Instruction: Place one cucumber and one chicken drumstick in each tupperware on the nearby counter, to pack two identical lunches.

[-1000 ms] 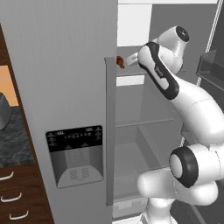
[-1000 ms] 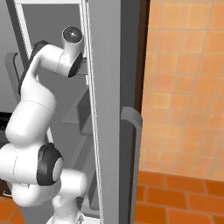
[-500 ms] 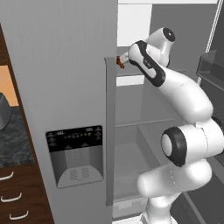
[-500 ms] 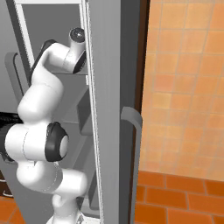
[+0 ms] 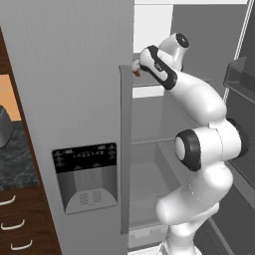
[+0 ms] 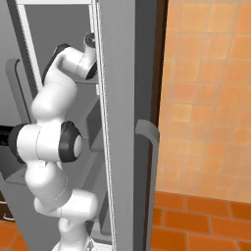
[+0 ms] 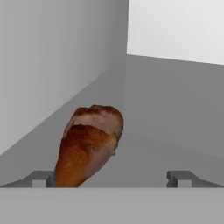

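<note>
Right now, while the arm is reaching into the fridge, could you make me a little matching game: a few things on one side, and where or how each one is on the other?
Things:
1. chicken drumstick
2. gripper
3. dispenser panel
4. curved door handle

Places or states:
A. on the front of the closed grey door, left base view
B. on the edge of the open fridge door, beside the orange tiled wall
C. lying on a grey shelf, close to one fingertip
D. open, fingers wide apart

Pairs: 1-C, 2-D, 3-A, 4-B
</note>
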Robot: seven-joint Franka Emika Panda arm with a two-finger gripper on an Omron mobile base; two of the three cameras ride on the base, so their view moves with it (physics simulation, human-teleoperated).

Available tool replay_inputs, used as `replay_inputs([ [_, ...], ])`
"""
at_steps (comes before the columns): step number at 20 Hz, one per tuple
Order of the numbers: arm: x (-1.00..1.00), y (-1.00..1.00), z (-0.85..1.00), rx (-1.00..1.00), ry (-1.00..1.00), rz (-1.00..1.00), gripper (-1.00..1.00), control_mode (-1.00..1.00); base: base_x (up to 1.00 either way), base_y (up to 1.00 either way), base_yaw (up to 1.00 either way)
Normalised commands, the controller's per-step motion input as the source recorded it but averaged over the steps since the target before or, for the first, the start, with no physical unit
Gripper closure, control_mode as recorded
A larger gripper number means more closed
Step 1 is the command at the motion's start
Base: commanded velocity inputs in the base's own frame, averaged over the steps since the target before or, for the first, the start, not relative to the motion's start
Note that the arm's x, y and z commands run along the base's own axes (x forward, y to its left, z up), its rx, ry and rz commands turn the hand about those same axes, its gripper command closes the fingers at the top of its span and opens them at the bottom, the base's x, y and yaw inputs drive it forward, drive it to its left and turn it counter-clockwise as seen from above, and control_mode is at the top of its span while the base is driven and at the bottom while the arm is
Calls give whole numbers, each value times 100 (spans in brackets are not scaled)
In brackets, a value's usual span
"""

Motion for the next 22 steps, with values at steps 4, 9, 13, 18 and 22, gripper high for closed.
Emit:
replay_inputs([
  [4,34,16,-12,-3,0,1,-100,-100,0,0,0],
  [9,0,-26,-35,-11,0,-3,-100,-100,0,0,0],
  [13,0,-45,-19,-11,0,-1,-100,-100,0,0,0],
  [18,-2,-51,0,-6,0,0,-100,-100,0,0,0],
  [22,-19,-39,4,-3,-3,0,-100,-100,0,0,0],
])
